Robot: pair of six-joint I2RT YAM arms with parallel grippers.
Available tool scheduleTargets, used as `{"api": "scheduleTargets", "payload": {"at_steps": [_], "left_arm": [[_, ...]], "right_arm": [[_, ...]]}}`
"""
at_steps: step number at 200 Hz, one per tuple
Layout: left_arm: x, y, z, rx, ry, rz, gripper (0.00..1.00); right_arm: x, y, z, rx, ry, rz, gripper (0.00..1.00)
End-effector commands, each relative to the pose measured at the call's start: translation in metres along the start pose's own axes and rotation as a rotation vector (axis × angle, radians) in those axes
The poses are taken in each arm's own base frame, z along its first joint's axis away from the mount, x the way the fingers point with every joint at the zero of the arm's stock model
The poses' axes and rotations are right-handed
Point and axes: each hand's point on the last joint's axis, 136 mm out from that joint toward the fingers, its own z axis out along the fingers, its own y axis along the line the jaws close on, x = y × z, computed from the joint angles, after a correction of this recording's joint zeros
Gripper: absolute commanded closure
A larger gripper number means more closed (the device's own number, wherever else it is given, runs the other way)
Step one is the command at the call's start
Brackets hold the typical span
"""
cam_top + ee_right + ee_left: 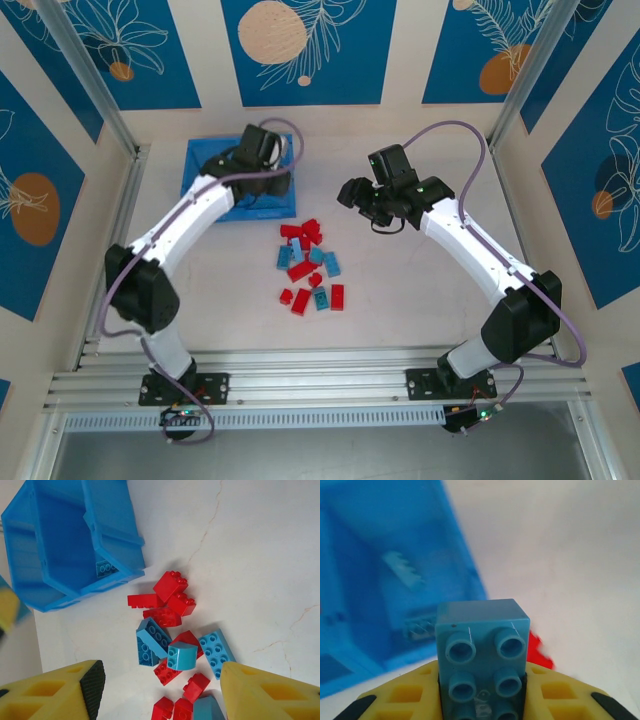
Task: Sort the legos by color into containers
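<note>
**One light blue brick (482, 640) gripped**

We see the left pincer (481, 700) clamped on that light blue brick at the right edge of the blue tray (205, 165), far left on the worktop (400, 310). Two more bricks lie inside one compartment (55, 545). Red and blue legos (310, 262) lie heaped nearer, mid-worktop. The right pincer (355, 195) hangs wide open, empty, near them.

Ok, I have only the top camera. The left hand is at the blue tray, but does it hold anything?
Observer: Yes, the left hand is shut on a light blue plastic brick, studs toward its camera.
Operator: Is something already inside the tray?
Observer: Two light blue bricks lie in one compartment of the blue plastic tray.
Operator: And the right hand?
Observer: The right hand is open and empty, above the loose red and light blue bricks.
</note>
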Motion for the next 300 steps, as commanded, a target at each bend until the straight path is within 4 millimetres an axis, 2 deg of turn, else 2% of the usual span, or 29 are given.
{"api": "scheduleTargets", "payload": {"at_steps": [1,26,38,50,59,85,117,139,151,164,193,235,265,300], "left_arm": [[0.009,0.046,0.037,-0.179,0.103,-0.127,0.71],[0.0,0.069,0.074,-0.232,0.139,-0.205,0.68],[-0.002,0.072,0.09,-0.203,0.144,-0.24,0.64],[-0.005,0.069,0.106,-0.15,0.15,-0.27,0.55],[-0.009,0.066,0.111,-0.132,0.143,-0.274,0.48],[-0.024,0.057,0.109,-0.082,0.113,-0.274,0.39],[-0.035,0.051,0.078,-0.039,0.082,-0.276,0.38],[-0.036,0.043,0.038,-0.001,0.058,-0.262,0.38],[-0.029,0.036,0.014,0.016,0.049,-0.219,0.38],[-0.017,0.029,-0.01,0.034,0.044,-0.155,0.38],[0.022,0.006,-0.048,0.124,0.039,0.003,0.39],[0.071,-0.026,-0.098,0.364,-0.015,0.128,0.33],[0.098,-0.028,-0.124,0.406,-0.047,0.186,0.2],[0.119,-0.018,-0.14,0.378,-0.067,0.232,0.06]], "right_arm": [[-0.001,0.009,-0.014,-0.024,-0.013,-0.016,0.36],[0.001,0.009,-0.026,-0.025,-0.025,-0.016,0.36],[0.002,0.009,-0.033,-0.023,-0.033,-0.019,0.36],[0.005,0.008,-0.039,-0.017,-0.04,-0.025,0.36],[0.007,0.007,-0.042,-0.015,-0.044,-0.029,0.36],[0.01,0.007,-0.044,-0.017,-0.048,-0.036,0.36],[0.009,0.012,-0.036,-0.028,-0.041,-0.041,0.36],[0.014,0.017,-0.022,-0.04,-0.012,-0.064,0.35],[0.019,0.02,-0.014,-0.048,0.021,-0.089,0.34],[0.028,0.024,-0.002,-0.058,0.059,-0.142,0.32],[0.055,0.023,0.028,-0.043,0.193,-0.256,0.29],[0.1,0.014,0.079,-0.005,0.402,-0.24,0.2],[0.113,0.006,0.114,0.05,0.444,-0.197,0.19],[0.116,0.0,0.141,0.096,0.466,-0.174,0.28]]}}
